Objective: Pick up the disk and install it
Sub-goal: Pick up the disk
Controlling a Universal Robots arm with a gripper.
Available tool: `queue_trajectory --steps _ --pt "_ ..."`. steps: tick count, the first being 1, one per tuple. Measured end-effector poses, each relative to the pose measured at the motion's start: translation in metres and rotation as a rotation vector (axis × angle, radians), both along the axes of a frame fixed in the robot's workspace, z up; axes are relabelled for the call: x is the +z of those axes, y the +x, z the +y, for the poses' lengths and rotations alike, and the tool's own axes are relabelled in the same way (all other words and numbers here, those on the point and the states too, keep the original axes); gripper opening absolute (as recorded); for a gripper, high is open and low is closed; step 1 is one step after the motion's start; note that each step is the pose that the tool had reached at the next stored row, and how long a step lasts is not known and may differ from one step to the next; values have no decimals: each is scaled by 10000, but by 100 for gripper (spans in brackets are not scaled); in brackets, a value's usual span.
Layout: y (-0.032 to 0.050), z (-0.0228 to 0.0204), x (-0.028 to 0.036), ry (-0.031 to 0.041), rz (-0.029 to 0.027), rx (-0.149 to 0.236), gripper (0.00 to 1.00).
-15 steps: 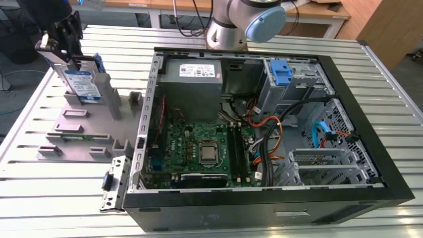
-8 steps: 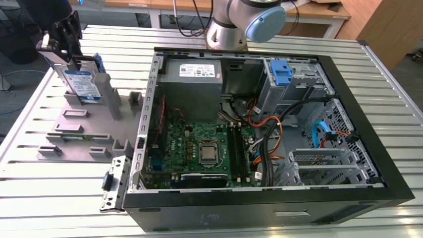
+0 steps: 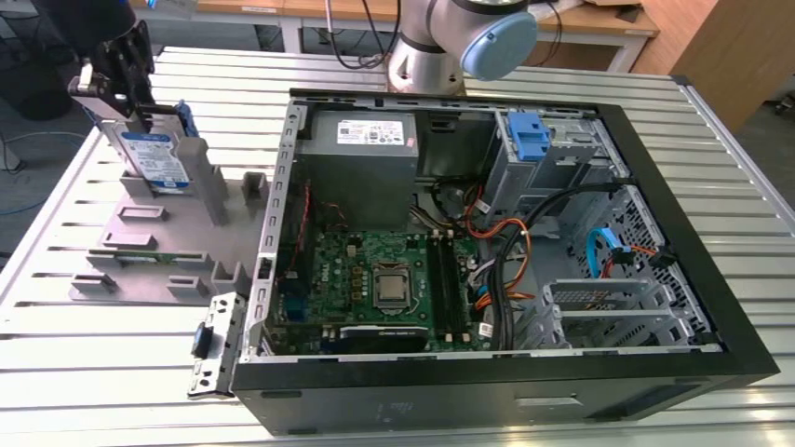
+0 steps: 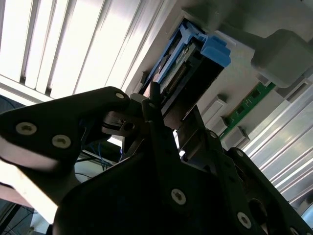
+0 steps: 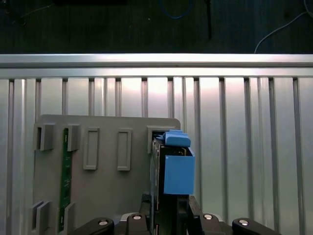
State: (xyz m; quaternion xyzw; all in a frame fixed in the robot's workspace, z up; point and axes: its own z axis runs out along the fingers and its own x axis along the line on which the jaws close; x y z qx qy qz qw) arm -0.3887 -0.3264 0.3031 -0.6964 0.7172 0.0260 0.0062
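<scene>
Gripper (image 3: pixel 128 93) jaws pinch the disk (image 3: pixel 149 156) by its upper end; it stands upright in a grey slotted fixture (image 3: pixel 147 233) beside the open computer case (image 3: pixel 497 386). We get its flat, labelled silver face from the exterior view, long axis vertical, while the first wrist view shows it edge-on, smooth blue plastic bracket (image 5: pixel 178 174) against the ribbed metal table (image 5: pixel 244 122)
</scene>
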Motion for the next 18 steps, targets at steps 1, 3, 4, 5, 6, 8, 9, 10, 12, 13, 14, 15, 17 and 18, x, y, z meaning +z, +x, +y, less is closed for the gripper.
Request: queue_trajectory --steps 1,3,4,5,6,8,9,10,12,13,14,15,17,18 --pt "0 0 0 -22 0 0 40" --pt "0 -1 0 -26 0 1 40" --pt "0 -1 0 -26 0 1 40" --pt "0 -1 0 -26 0 1 40" --pt "0 -1 0 -27 -1 1 40" --pt "0 0 -1 -27 -1 1 40" --pt "0 3 -1 -26 -2 0 40" --pt "0 8 -1 -26 -1 -1 40" --pt "0 16 -2 -25 -1 0 40" --pt "0 20 -3 -24 -1 1 40" --pt "0 27 -4 -24 -1 0 40" --pt "0 36 -4 -24 0 1 40" --pt "0 56 -6 -23 -1 1 40" --pt "0 57 -6 -23 -1 1 40"
